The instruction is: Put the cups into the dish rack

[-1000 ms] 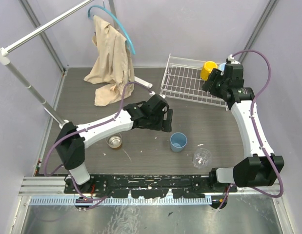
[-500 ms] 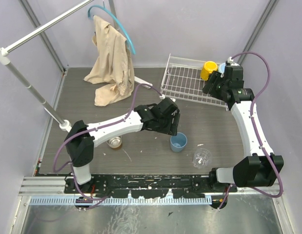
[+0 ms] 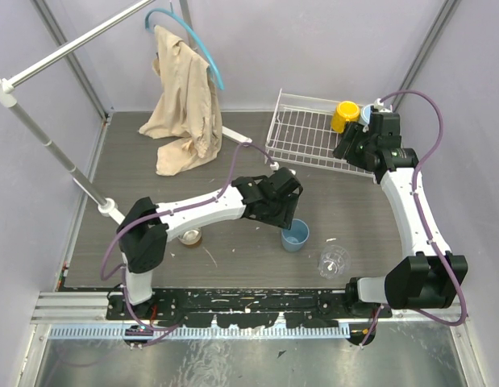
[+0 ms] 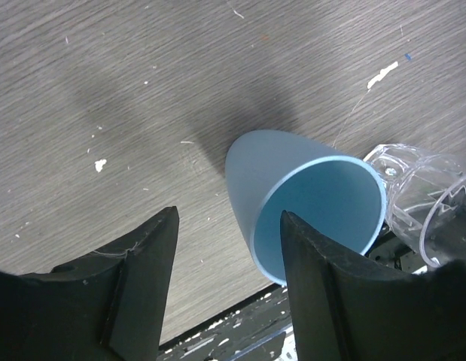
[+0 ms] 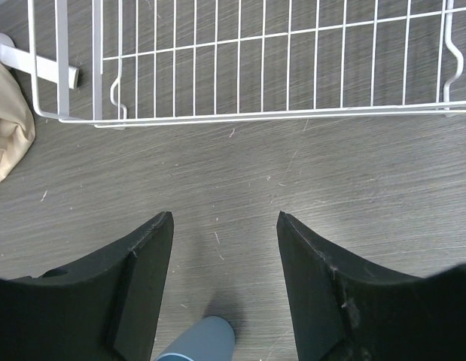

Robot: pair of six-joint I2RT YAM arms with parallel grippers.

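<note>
Left wrist view shows the left gripper spread wide, empty, beside the small light blue tumbler. The right gripper gapes empty near the dish rack.

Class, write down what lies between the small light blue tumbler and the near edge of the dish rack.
Nothing but bare wood-grain tabletop. The right wrist view shows the stretch from the tumbler up to the dish rack with no object on it.
</note>
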